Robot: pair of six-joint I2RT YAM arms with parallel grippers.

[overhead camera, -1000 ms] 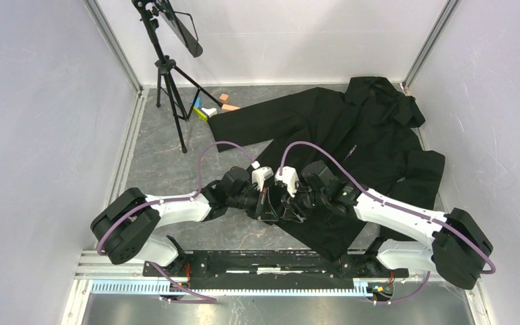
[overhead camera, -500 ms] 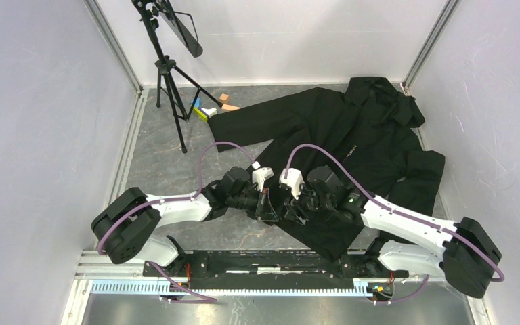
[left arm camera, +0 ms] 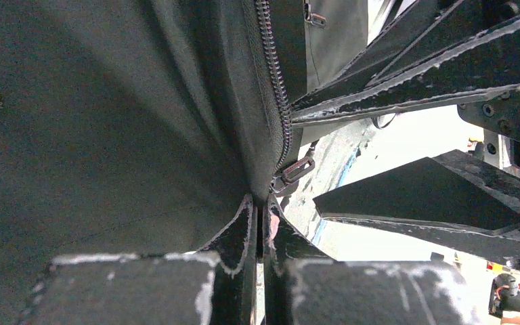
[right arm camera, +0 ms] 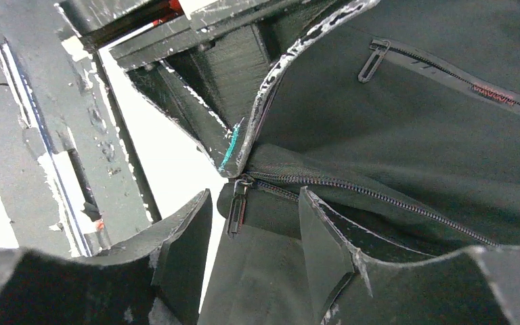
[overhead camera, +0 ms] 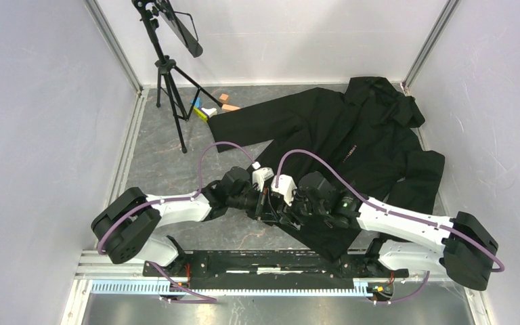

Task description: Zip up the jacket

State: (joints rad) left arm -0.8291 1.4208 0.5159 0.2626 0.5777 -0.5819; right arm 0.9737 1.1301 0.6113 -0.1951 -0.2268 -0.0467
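The jacket [overhead camera: 359,145] lies spread on the grey surface [overhead camera: 156,169], filling the centre-right of the overhead view, with its hood [overhead camera: 379,91] at the upper right. At its lower edge, the left claw [left arm camera: 258,206] is clenched on fabric beside the zipper [left arm camera: 279,88]. The right claw [right arm camera: 256,196] is spread apart around the zipper pull [right arm camera: 235,211].

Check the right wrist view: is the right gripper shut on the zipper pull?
No, the right gripper is open, with the zipper pull hanging in the gap.
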